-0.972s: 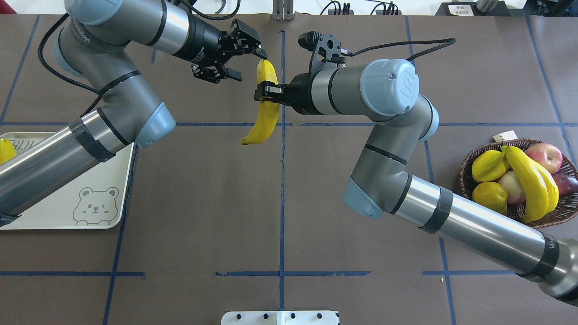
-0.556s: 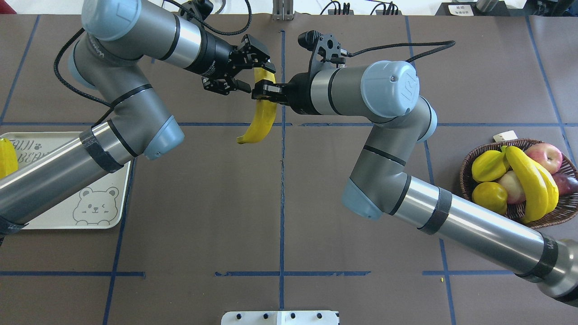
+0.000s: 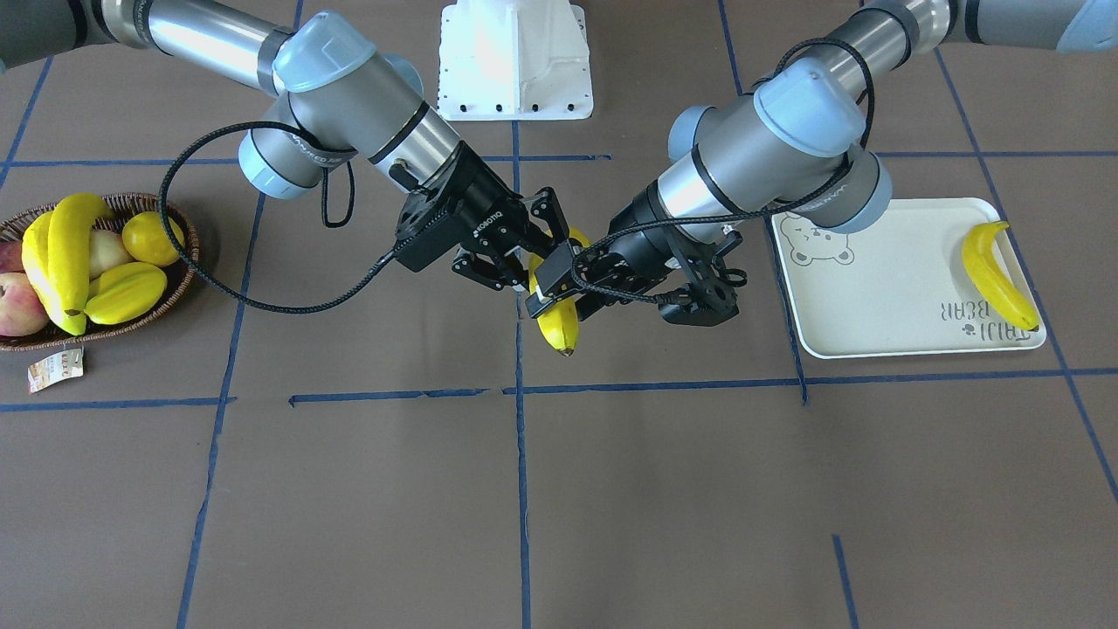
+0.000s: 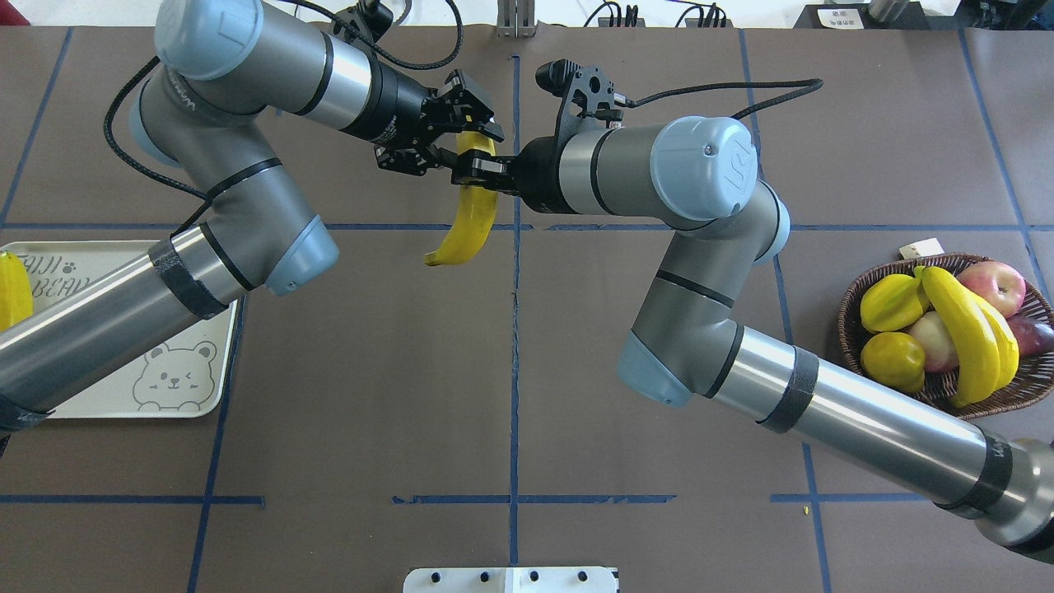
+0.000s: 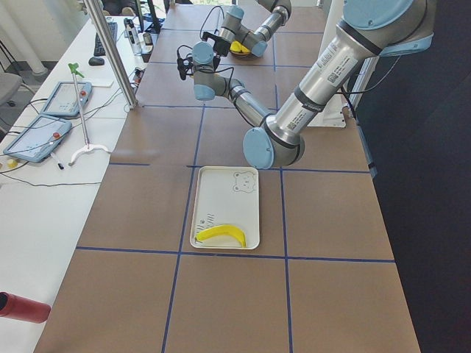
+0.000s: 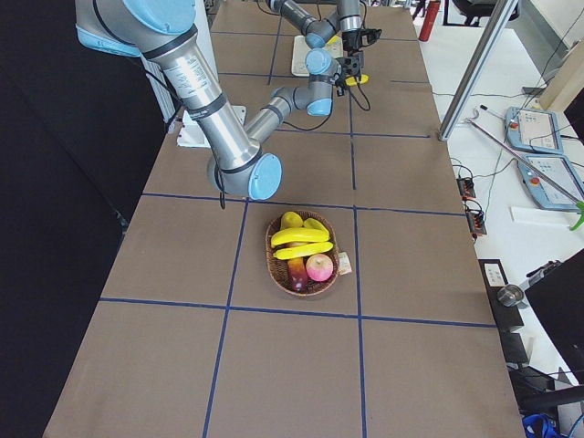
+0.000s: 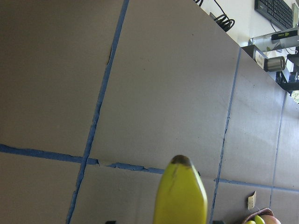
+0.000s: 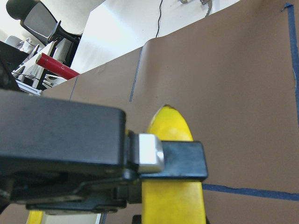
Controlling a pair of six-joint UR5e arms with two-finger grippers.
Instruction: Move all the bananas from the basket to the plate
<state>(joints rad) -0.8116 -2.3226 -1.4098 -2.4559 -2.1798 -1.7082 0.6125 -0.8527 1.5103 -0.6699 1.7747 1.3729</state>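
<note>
My right gripper [image 4: 484,170] is shut on the middle of a yellow banana [image 4: 465,222], held in the air over the far centre of the table. My left gripper [image 4: 469,142] is open, and its fingers flank that banana's far end just beyond the right gripper. In the left wrist view the banana tip [image 7: 181,163] pokes up between the fingers with a gap on one side. Another banana [image 3: 996,271] lies on the plate [image 3: 882,288]. Two bananas [image 4: 967,329] rest across the other fruit in the basket [image 4: 1021,395].
The basket also holds a starfruit [image 4: 891,302], a lemon [image 4: 893,360] and an apple [image 4: 992,284]. Its paper tag [image 4: 921,247] lies on the brown mat beside it. The white robot base [image 3: 515,52] sits between the two arms. Both forearms stretch low over the table's sides.
My left gripper has moved right and closed in on the banana's far end, which now sits between its fingers. The right gripper has carried the banana slightly left.
</note>
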